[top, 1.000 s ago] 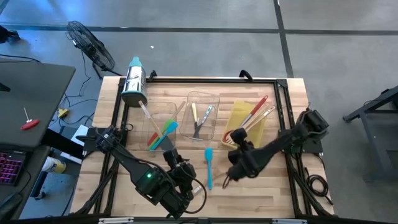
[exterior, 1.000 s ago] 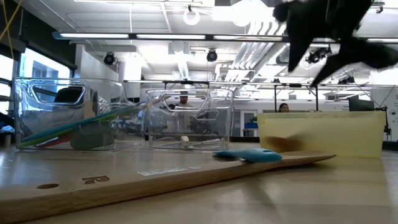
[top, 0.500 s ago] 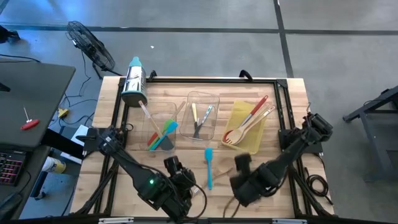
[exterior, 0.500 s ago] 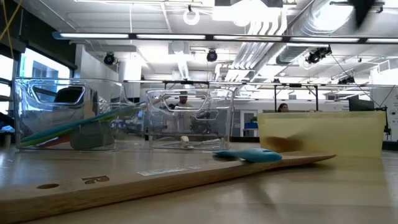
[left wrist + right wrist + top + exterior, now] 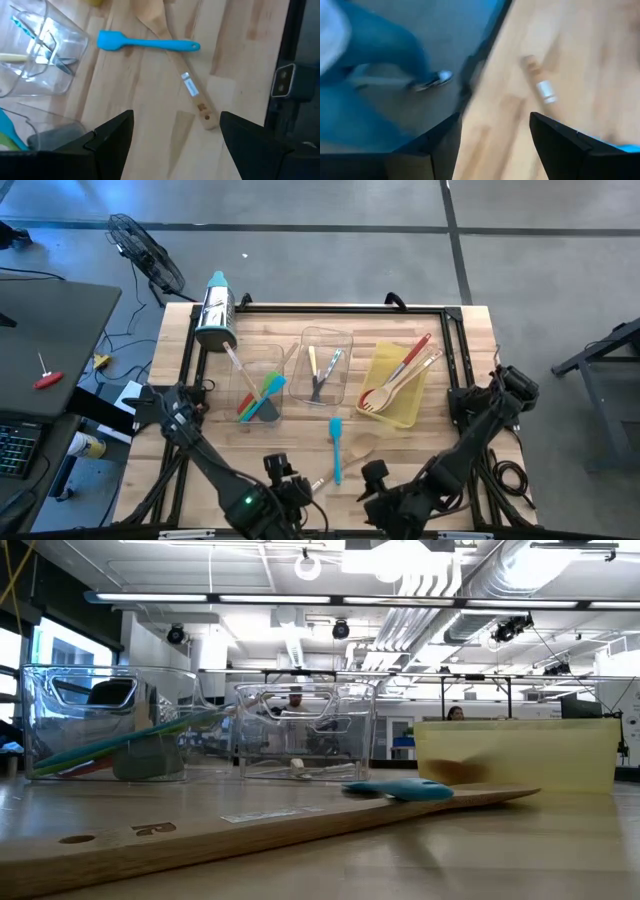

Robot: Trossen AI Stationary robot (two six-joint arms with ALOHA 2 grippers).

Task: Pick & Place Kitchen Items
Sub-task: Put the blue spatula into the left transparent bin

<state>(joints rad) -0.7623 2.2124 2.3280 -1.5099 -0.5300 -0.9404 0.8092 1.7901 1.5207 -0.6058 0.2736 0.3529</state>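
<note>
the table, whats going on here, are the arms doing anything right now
Neither arm holds anything at this moment. The left end effector and the right end effector are both open and empty, hanging at the near edge of the table. Most utensils are already sorted into the two clear bins and the yellow bin. Left loose on the table are a blue spatula and a wooden utensil lying crossed under it.

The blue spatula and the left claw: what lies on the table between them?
In the left wrist view, a wooden utensil lies between the blue spatula and the open left claw, passing under the spatula; the rest between them is bare table.
</note>
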